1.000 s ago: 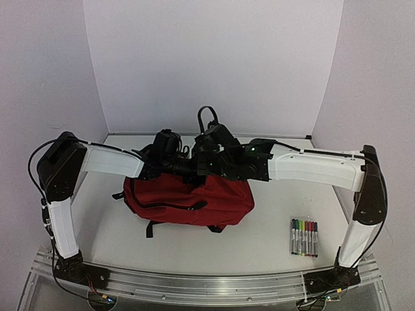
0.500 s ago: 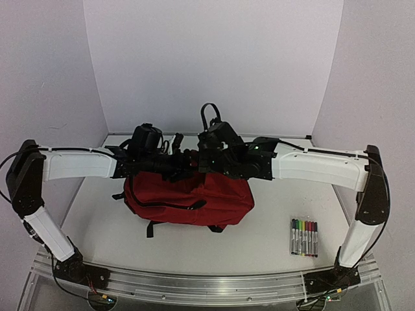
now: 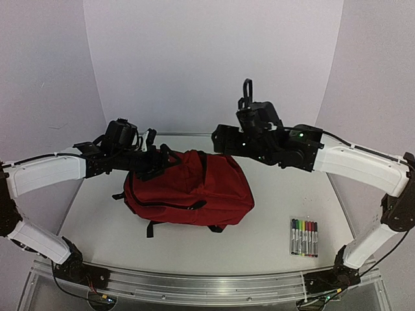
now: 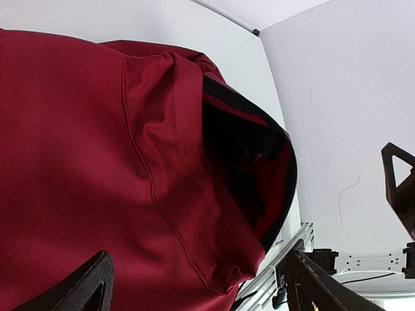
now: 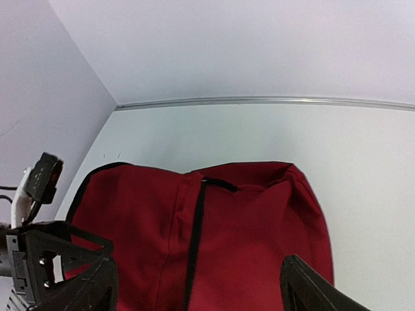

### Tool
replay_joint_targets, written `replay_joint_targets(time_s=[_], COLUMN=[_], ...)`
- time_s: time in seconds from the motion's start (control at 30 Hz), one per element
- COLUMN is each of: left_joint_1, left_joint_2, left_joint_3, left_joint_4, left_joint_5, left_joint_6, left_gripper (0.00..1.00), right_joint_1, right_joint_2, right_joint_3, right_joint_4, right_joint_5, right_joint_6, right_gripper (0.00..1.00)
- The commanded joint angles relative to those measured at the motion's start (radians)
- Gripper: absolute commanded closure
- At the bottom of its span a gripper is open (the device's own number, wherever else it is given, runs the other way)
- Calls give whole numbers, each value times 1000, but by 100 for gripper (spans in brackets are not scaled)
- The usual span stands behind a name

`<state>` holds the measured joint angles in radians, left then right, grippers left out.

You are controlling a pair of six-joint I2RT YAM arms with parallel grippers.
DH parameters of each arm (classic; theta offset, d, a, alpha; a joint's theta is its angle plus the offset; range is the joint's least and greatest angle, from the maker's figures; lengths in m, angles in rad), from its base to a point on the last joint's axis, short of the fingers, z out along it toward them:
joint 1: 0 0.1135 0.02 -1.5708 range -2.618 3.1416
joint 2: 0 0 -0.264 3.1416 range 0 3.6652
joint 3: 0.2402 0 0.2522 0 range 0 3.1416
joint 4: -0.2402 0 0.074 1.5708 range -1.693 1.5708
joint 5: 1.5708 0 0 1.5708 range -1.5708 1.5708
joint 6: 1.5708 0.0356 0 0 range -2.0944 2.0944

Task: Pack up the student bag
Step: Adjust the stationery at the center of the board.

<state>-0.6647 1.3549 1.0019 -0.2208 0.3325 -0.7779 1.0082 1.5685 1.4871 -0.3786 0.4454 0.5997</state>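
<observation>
On the table (image 3: 259,227), midway between the arms, the student bag (image 3: 188,188) lies slumped, its top no longer pulled up. The right gripper (image 5: 198,262) has lifted clear of it, jaws spread and empty. The left gripper (image 4: 198,259) has backed off leftward, likewise released. The marker pack (image 3: 304,237) has not moved.

Bag (image 4: 97,162) runs off the left and bottom edges in the left wrist view, and inside its mouth (image 4: 240,155) it's too dark to tell contents. Right wrist view crops its lower part. Print on the markers (image 3: 304,238) is too small to read.
</observation>
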Motion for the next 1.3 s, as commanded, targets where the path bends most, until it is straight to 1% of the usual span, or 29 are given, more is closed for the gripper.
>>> replay_joint_targets(time_s=[0.0, 0.1, 0.23, 0.33, 0.4, 0.5, 0.6, 0.67, 0.8, 1.07, 1.17, 1.27], left_joint_1=[14, 20, 31, 37, 40, 48, 54, 56, 59, 63, 63, 65], left_joint_2=[-42, -52, -58, -63, -71, -84, -97, -101, -105, -109, -112, -114], left_joint_3=[-20, -38, -54, -58, -64, -79, -93, -97, -101, -106, -105, -111], left_joint_4=[-20, -8, 4, 3, 3, 4, 6, 4, -1, -5, -9, -6], left_joint_5=[-24, -19, -8, 1, 3, 3, 2, 2, -1, -2, -3, -9], left_joint_6=[7, -1, -6, -3, 0, 2, 0, 2, 6, 12, 12, 12], left_gripper=[9, 9, 9, 8, 8, 8, 8, 8, 8, 7, 7, 7], right_joint_1=[-168, -260, -418, -493, -527, -578, -611, -621, -628, -633, -634, -634], right_joint_2=[-115, -172, -177, -166, -166, -156, -109, -75, -36, 28, 10, -48], right_joint_3=[-181, -320, -489, -587, -637, -689, -715, -721, -742, -727, -731, -736], right_joint_4=[-87, -101, -106, -108, -107, -107, -108, -112, -110, -108, -122, -169], right_joint_5=[-47, -84, -169, -181, -173, -183, -211, -230, -238, -195, -205, -155], right_joint_6=[84, 129, 218, 292, 341, 399, 421, 434, 463, 469, 472, 498], right_gripper=[9, 2, 2, 2, 5, 14, 23, 26, 28, 41, 44, 42])
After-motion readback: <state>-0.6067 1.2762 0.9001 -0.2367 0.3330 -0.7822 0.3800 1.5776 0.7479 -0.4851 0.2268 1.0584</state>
